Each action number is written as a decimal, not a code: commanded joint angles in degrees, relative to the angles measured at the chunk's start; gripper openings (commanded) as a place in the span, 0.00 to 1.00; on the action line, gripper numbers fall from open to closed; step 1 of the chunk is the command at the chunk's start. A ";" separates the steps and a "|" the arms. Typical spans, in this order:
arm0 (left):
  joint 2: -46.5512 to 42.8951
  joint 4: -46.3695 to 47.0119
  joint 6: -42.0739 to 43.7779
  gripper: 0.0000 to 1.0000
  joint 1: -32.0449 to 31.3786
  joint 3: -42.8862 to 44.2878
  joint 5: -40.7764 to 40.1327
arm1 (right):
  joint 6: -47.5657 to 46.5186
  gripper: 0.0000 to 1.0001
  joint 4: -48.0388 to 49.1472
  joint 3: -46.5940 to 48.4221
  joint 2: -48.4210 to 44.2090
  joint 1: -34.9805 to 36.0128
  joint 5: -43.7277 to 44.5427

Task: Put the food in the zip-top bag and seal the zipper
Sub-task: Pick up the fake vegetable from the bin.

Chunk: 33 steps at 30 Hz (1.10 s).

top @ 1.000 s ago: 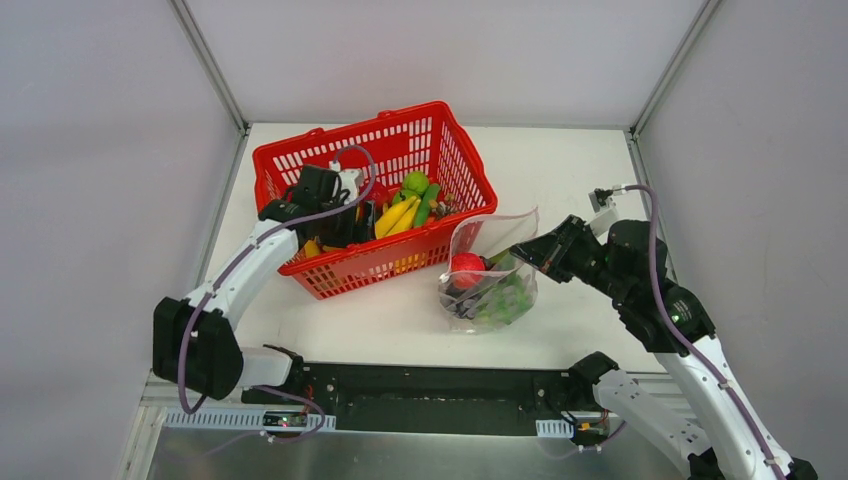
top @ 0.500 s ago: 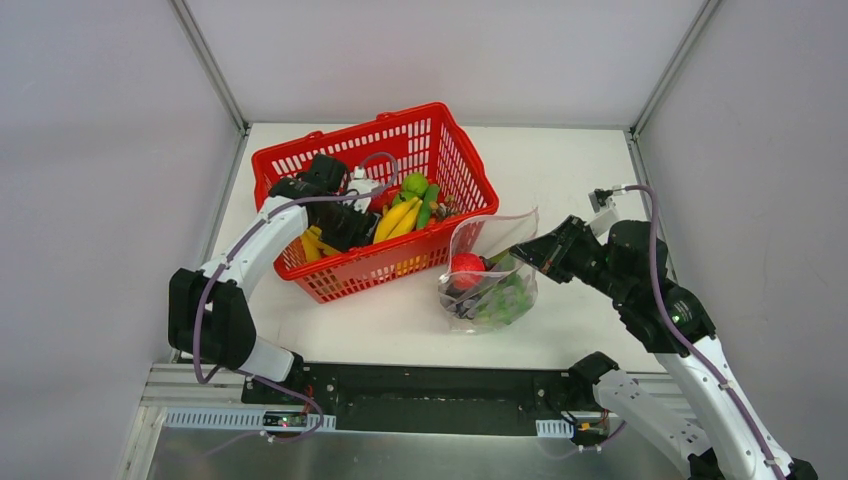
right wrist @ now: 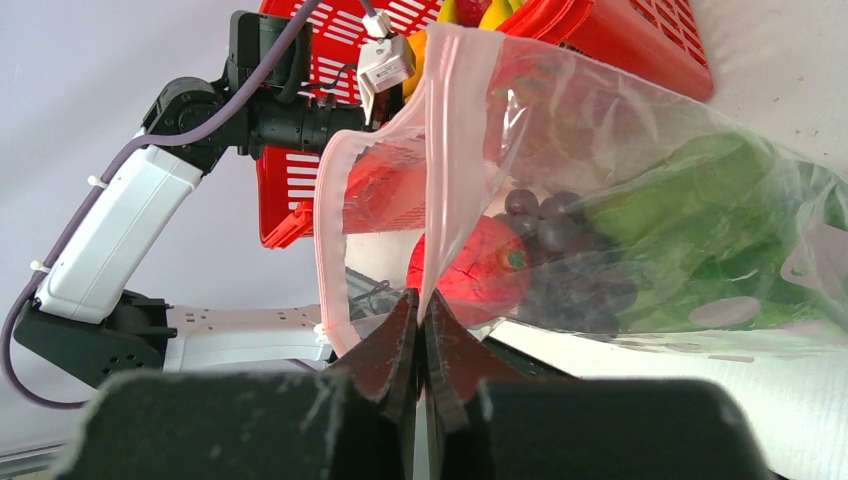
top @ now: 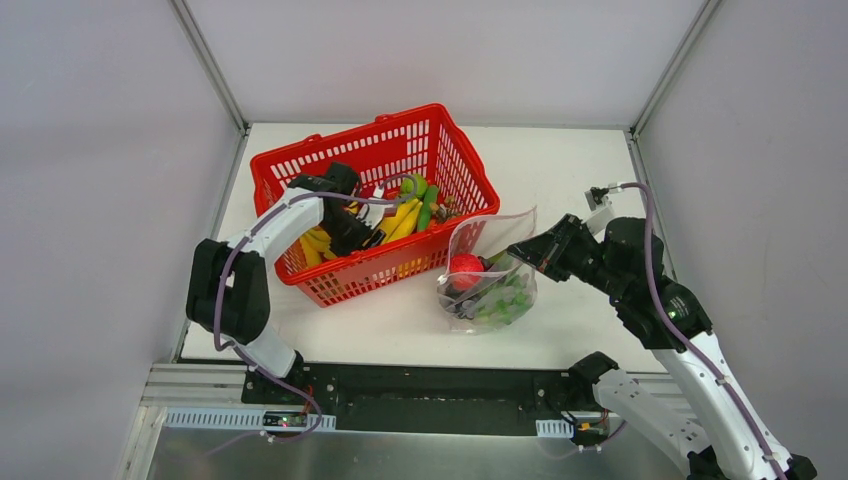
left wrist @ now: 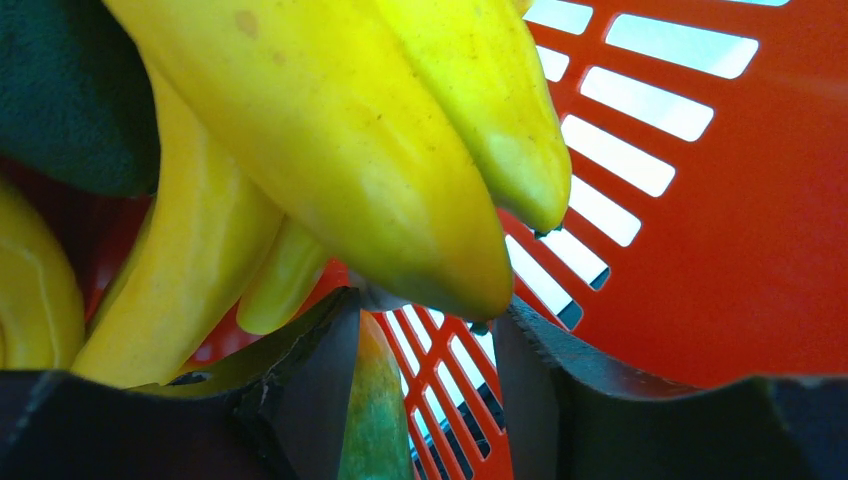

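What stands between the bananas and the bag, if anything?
The near wall of the basket stands between the bananas and the bag beside it, so they would have to go over the rim. The bag's mouth is open, pinched by the right hand.

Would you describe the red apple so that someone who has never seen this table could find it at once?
Find the red mesh basket; just to its right lies a clear zip-top bag, its pink mouth pinched by the right gripper. Inside, the apple is the only round red thing, beside purple grapes and green lettuce.
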 commanded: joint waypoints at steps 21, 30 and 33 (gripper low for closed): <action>-5.30 10.77 -5.06 0.15 -2.90 -7.03 -4.80 | 0.35 0.05 2.61 -0.26 -0.66 -0.10 -0.41; -12.10 7.99 -7.29 0.00 -3.87 -4.32 -6.30 | 0.78 0.05 2.54 -0.24 -1.29 -0.13 -0.09; -16.99 9.16 -8.88 0.00 -3.87 -4.12 -7.67 | 0.53 0.05 2.19 0.19 -1.25 -0.11 0.01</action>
